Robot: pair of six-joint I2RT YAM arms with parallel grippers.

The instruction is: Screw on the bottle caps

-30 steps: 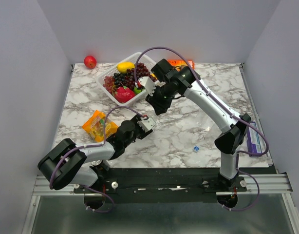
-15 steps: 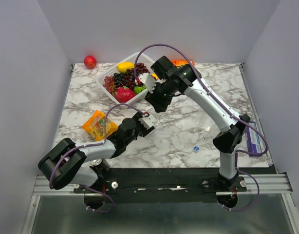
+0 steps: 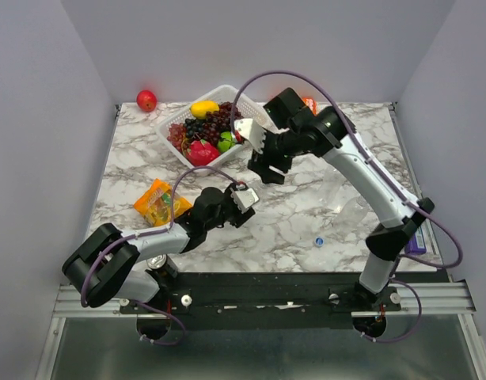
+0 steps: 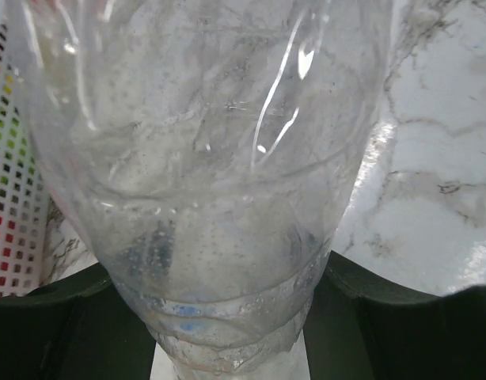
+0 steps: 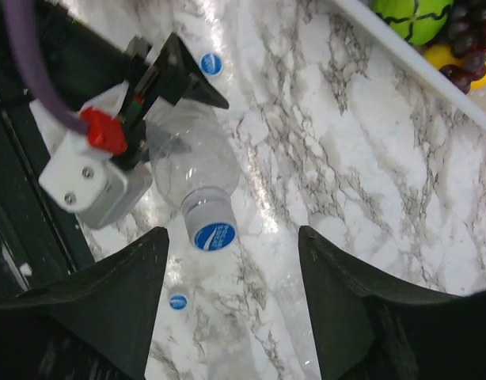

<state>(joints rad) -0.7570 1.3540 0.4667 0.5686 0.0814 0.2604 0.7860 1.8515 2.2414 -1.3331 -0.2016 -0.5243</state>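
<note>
While left claw (image 4: 231,297) clamps it, bottle (image 5: 187,162) points neck-up.

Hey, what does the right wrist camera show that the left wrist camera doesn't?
Only the right wrist: the round blue plastic cap sitting on the bottle's neck, two loose blue caps on the marble, and the white fruit basket's rim. Only the left wrist: a patch of small coloured squares at the left edge. Both: the clear plastic bottle and the marble table.

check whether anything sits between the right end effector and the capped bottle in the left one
Nothing visible does: in its wrist view the open right end effector frames the blue cap on the bottle.
</note>
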